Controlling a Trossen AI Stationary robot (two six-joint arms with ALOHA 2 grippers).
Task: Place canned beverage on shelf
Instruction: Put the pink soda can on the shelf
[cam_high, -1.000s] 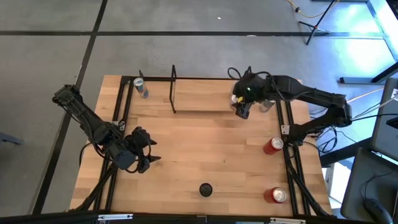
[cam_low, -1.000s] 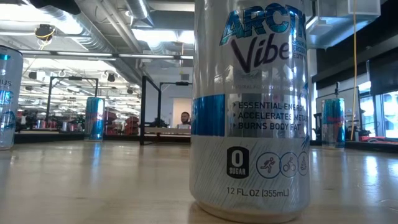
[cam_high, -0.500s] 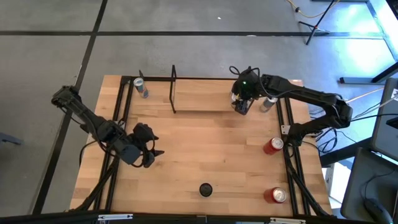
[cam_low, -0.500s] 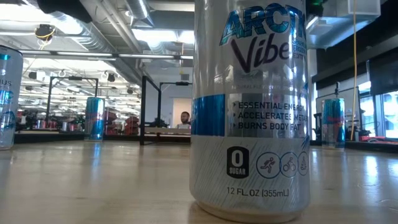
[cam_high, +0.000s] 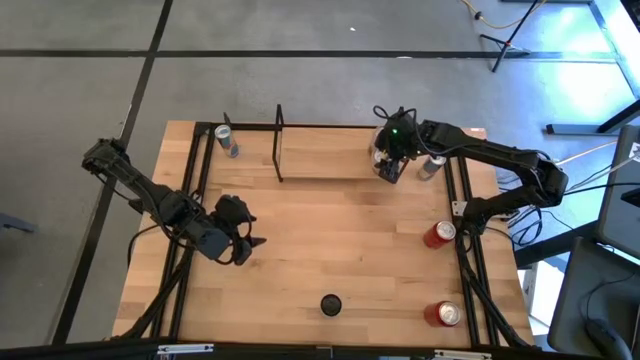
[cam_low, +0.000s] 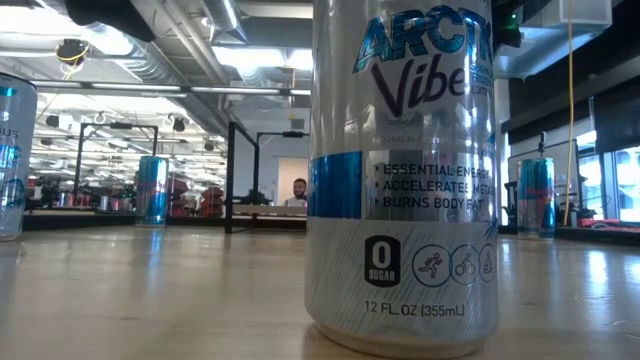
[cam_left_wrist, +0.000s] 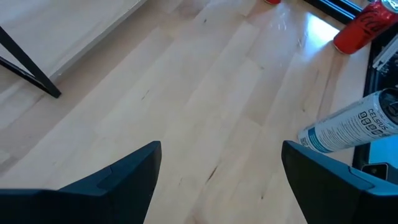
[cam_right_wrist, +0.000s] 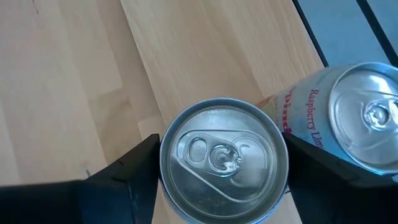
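My right gripper (cam_high: 388, 168) is at the right end of the shelf (cam_high: 330, 165), a narrow wood plank between two black wire frames, and is shut on a silver-topped can (cam_right_wrist: 224, 155). I cannot tell whether the can's base rests on the plank, because the base is hidden. A second can (cam_right_wrist: 367, 118) with pink lettering stands upright just beside it. My left gripper (cam_high: 240, 242) hangs open over the table's left half, with only bare wood between its fingers (cam_left_wrist: 124, 180). My right gripper pinches the can's side wall just under the rim (cam_right_wrist: 166, 163), one finger on each side. The fingers come from above, slanting down. The can is upright with its pull-tab top facing the wrist camera.
A white can with a dark top (cam_high: 330, 304) stands near the front edge and fills the low view (cam_low: 400, 170). Two red cans (cam_high: 438, 234) (cam_high: 444, 314) stand by the right rail. A silver can stands at the far left corner. The table's middle is bare wood.
My right gripper has come down and a little toward the far edge with the can, which stays upright at the shelf's right end. My left gripper has swung slightly toward the table's right and is still open.
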